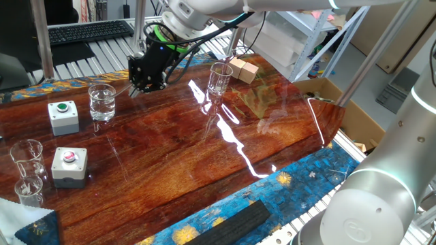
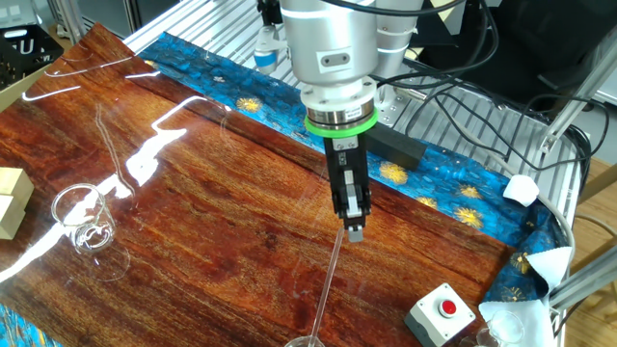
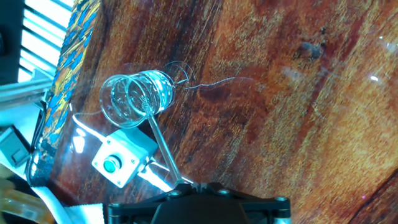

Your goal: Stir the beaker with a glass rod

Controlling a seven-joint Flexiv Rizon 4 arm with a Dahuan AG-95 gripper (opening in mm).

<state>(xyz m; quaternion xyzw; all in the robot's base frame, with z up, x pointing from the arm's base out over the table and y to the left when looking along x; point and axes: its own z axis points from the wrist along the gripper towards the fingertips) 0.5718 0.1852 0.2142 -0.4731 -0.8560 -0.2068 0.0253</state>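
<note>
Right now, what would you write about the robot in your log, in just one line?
step: stirring | gripper: shut on glass rod | rod tip: inside beaker | beaker: upright on table

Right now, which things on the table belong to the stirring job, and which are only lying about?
Belong to the job:
beaker
glass rod
gripper, shut on the rod

Lying about:
taller glass
green-button box
red-button box
two small beakers
wooden blocks

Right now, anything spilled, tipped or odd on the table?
Nothing stands out. The beaker stands upright with the glass rod slanting from the pincer into it. No puddle shows on the wood around it. The taller glass is upright too.
</note>
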